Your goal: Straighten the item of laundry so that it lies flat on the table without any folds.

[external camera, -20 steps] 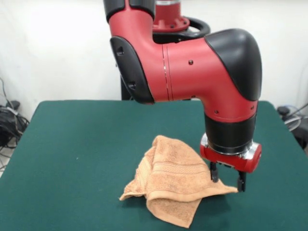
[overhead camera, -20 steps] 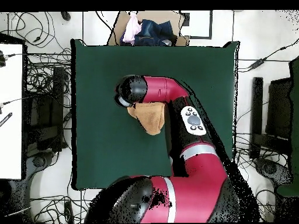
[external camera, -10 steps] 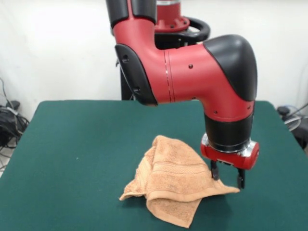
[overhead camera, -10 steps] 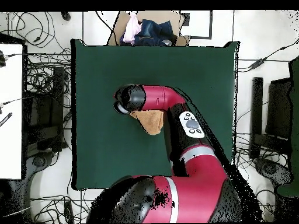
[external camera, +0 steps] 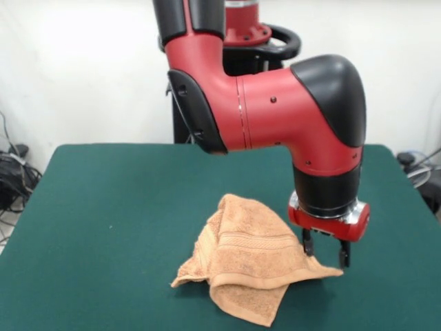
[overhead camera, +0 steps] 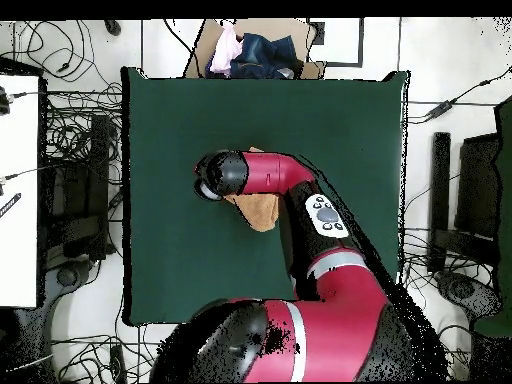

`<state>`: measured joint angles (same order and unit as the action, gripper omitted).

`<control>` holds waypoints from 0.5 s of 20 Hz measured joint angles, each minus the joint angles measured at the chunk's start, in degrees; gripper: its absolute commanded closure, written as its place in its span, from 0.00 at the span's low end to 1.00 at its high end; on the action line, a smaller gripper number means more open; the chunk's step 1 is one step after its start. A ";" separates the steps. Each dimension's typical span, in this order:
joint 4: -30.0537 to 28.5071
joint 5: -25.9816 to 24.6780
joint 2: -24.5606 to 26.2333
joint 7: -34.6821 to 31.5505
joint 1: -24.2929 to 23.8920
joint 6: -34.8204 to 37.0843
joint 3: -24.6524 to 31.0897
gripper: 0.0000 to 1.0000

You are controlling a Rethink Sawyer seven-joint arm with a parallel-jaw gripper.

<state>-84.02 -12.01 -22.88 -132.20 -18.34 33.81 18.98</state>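
carefully now: my gripper (external camera: 324,257) is standing spread over the towel (external camera: 242,265) corner.
i'm risking snagging only a fold, bunching it.

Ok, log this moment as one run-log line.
towel: crumpled, folded over | claw: open, at towel's corner | table: towel near middle | flattening: not done
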 measured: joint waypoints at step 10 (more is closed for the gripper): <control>-0.17 0.00 2.34 0.00 -0.30 -2.18 0.12 0.00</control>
<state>-84.18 -12.01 -20.54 -132.20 -18.64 31.63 19.10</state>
